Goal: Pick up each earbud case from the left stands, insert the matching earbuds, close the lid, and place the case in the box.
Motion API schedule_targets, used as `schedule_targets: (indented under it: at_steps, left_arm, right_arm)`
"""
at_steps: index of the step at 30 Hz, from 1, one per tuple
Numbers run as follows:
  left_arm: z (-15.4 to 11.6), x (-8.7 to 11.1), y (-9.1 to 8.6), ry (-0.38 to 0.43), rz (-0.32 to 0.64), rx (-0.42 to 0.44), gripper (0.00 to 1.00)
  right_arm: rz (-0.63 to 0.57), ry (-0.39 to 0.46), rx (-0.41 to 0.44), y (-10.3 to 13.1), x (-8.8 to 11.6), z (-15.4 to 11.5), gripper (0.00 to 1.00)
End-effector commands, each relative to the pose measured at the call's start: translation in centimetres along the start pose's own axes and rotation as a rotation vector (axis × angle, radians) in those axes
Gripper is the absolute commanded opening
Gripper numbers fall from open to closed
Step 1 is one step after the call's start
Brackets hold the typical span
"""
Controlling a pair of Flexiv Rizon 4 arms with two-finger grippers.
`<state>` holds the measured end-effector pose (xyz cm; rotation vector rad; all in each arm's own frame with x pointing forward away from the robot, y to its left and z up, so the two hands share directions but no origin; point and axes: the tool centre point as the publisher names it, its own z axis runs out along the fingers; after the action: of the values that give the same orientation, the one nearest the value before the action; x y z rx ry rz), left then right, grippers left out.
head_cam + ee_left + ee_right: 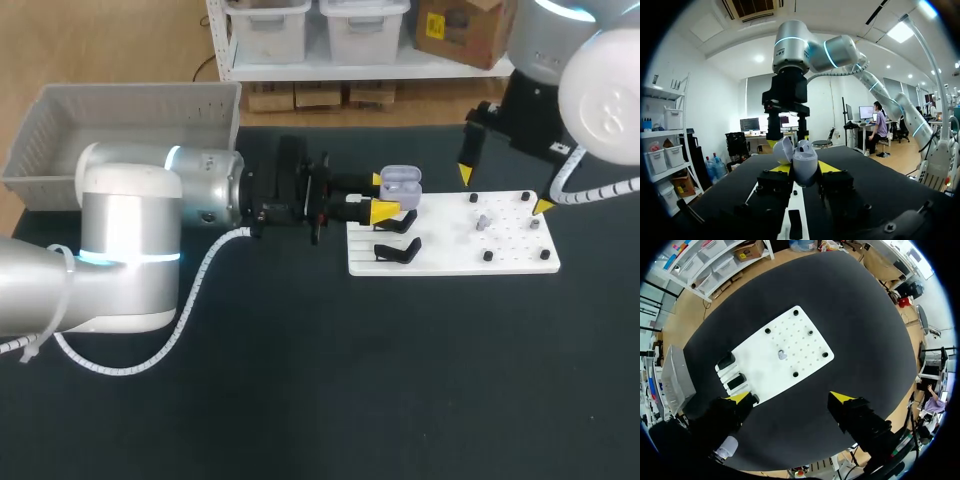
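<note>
- My left gripper [381, 196] is clamped on the case [401, 181], whose lid is open. It sits at the left end of the board [450, 262], just beside two black stands [397, 222].
- In the left wrist view a yellow tip presses each side of the case.
- My right gripper [504, 189] hangs over the board's right part, fingers wide apart.
- The box [130, 88] sits far left, well apart from the board.

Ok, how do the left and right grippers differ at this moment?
The left gripper is shut on the open-lidded earbud case; the right gripper is spread wide and empty. The left gripper lies level, at the stand end of the white board; the right gripper points down above the board's other end. Both have yellow tips.
</note>
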<state>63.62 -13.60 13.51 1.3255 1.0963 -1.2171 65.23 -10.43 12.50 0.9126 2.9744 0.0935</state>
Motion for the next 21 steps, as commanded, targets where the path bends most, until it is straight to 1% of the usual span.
schedule_targets:
  at_steps: [1,2,4,6,7,8,9,11,13,14,16,18,21]
  left_arm:
    - [0.0,0.0,-0.1,0.000,0.002,-0.005,0.00]
    - [0.0,0.0,-0.1,0.000,0.002,-0.005,0.00]
    - [0.0,0.0,-0.1,0.000,0.002,-0.005,0.00]
    - [0.0,0.0,-0.1,0.000,0.002,-0.005,0.00]
    - [0.0,0.0,-0.1,0.000,0.002,-0.005,0.00]
    - [0.0,0.0,-0.1,0.000,0.002,-0.005,0.00]
    - [0.0,0.0,-0.1,0.000,0.002,-0.005,0.00]
    - [0.0,0.0,-0.1,0.000,0.002,-0.005,0.00]
    - [0.0,0.0,-0.1,0.000,0.002,-0.005,0.00]
    - [0.0,0.0,-0.1,0.000,0.002,-0.005,0.00]
    - [0.0,0.0,-0.1,0.000,0.002,-0.005,0.00]
    - [0.0,0.0,-0.1,0.000,0.002,-0.005,0.00]
    - [0.0,0.0,-0.1,0.000,0.002,-0.005,0.00]
  right_arm:
    - [0.000,0.000,-0.001,-0.1,0.0,0.0,1.00]
    - [0.000,0.000,-0.001,-0.1,0.0,0.0,1.00]
    - [-0.018,-0.043,0.033,0.0,-0.3,0.2,1.00]
    - [-0.060,-0.078,0.010,0.2,-0.4,0.6,1.00]
    - [-0.069,-0.083,0.003,0.2,-0.5,0.9,1.00]
    - [-0.092,-0.097,-0.024,0.2,-0.5,1.1,1.00]
    - [-0.117,-0.123,-0.028,0.2,-0.5,1.4,1.00]
    - [-0.159,-0.129,-0.056,0.3,-0.7,2.0,1.00]
    - [-0.188,-0.120,-0.065,0.5,-0.8,2.6,1.00]
    - [-0.201,-0.115,-0.091,0.5,-0.9,2.7,1.00]
    - [-0.201,-0.125,-0.076,0.5,-0.9,3.1,1.00]
    - [-0.212,-0.106,-0.102,0.6,-1.1,3.4,1.00]
    - [-0.231,-0.103,-0.090,0.8,-1.3,4.0,1.00]
